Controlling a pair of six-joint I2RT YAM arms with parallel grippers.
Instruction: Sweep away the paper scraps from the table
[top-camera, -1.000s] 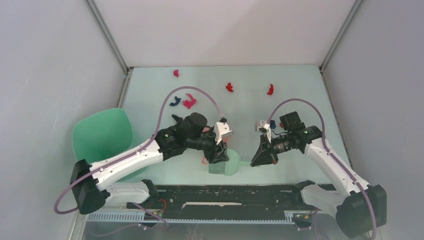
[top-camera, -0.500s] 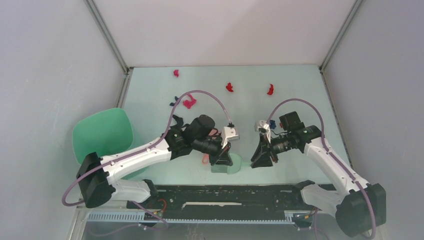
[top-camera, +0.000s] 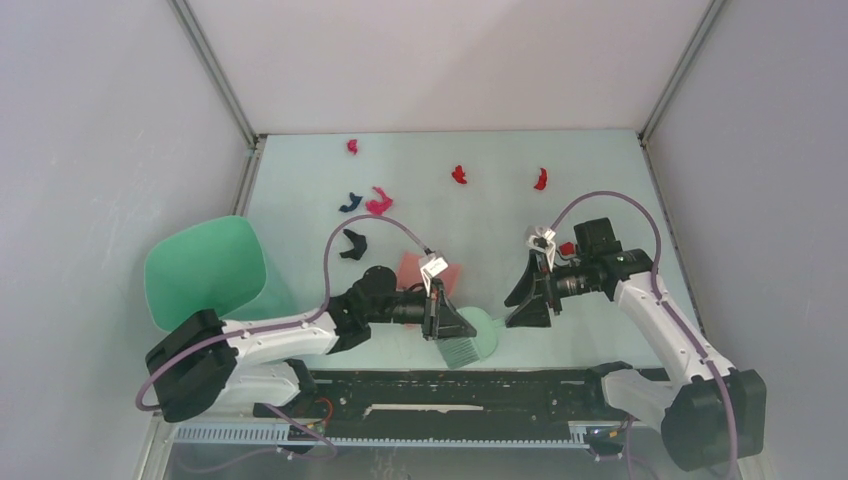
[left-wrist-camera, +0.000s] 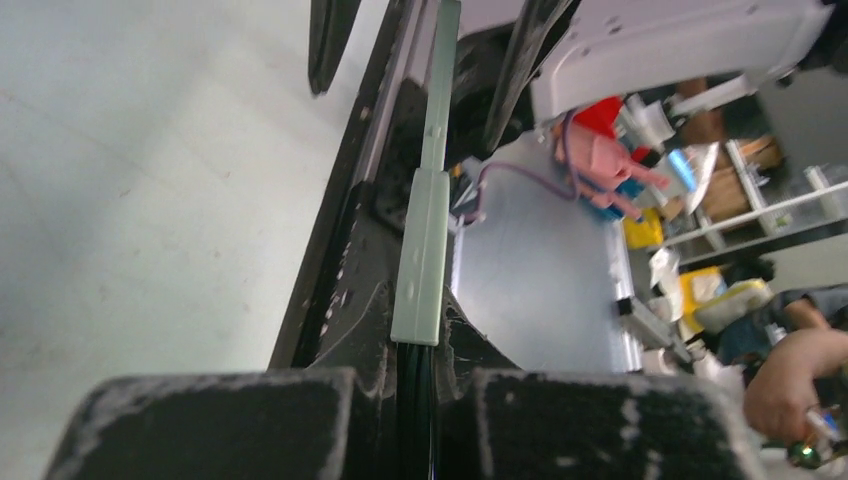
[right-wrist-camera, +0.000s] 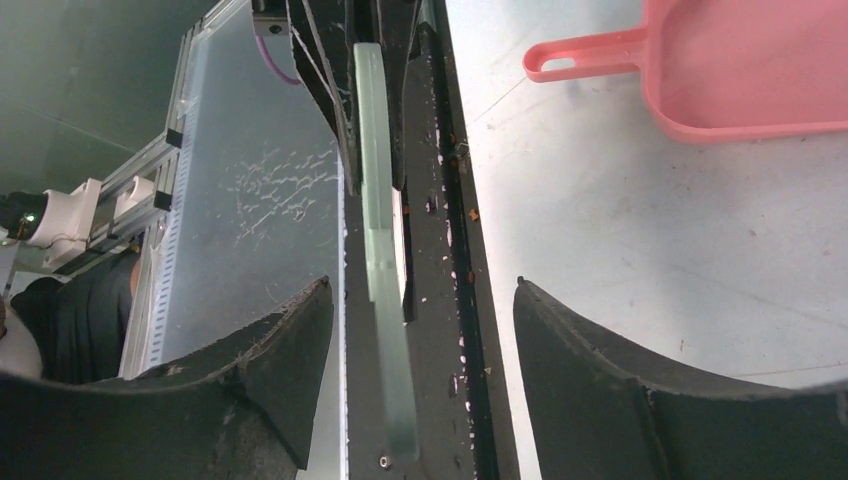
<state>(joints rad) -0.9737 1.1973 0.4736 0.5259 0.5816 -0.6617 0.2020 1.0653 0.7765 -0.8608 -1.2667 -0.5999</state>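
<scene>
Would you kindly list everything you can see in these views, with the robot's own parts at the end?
paper scraps: six clear; three red, one magenta-pink, one dark blue, one black; scattered over the table's far half.
dustpan: one, pink, on the table between the arms, partly hidden by the left arm.
brush: one, green, near the front edge.
bin: one, darker green, at the table's left edge.
table: one, pale mint green.
left gripper: shut on the brush head.
right gripper: open, by the handle's free end.
</scene>
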